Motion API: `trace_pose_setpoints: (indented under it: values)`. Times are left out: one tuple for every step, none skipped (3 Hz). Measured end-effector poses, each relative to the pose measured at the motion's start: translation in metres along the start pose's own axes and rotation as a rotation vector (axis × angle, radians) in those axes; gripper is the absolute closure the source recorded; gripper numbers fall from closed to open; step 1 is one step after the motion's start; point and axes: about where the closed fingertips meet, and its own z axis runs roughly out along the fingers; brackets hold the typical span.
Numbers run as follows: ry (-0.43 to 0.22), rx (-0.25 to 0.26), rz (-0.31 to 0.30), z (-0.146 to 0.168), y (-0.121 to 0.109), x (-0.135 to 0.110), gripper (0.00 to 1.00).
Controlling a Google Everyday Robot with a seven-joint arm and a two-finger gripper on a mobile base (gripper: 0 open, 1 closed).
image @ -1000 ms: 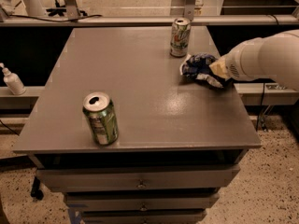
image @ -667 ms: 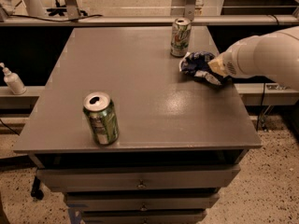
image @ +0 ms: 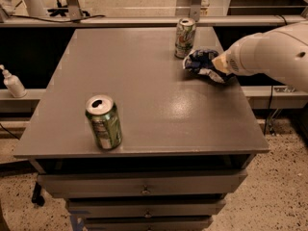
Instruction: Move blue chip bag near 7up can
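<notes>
The blue chip bag (image: 198, 61) is crumpled dark-blue foil with white print, at the table's far right, just right of and in front of the 7up can (image: 185, 37). The can stands upright near the back edge, pale with green patches and a silver top. My gripper (image: 217, 66) comes in from the right on a white arm and is shut on the bag's right end, holding it low at the tabletop. The bag sits right up against the can.
A deeper green can (image: 104, 123) stands upright at the front left of the grey table (image: 144, 95). Drawers are below the tabletop. A white pump bottle (image: 12, 83) stands on a ledge at the left. A rail runs behind the table.
My gripper and the blue chip bag have moved together a little to the left and back, closer to the 7up can. Both cans have stayed put.
</notes>
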Motion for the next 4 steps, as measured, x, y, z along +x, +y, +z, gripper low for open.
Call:
trace_pose_setpoints:
  values:
    - [0.000, 0.002, 0.009, 0.0034, 0.0012, -0.0017, 0.83]
    - [0.001, 0.000, 0.014, 0.0056, 0.0039, -0.0017, 0.61]
    - [0.002, -0.002, 0.017, 0.0069, 0.0064, -0.0017, 0.36]
    - [0.003, -0.004, 0.020, 0.0066, 0.0081, -0.0005, 0.13]
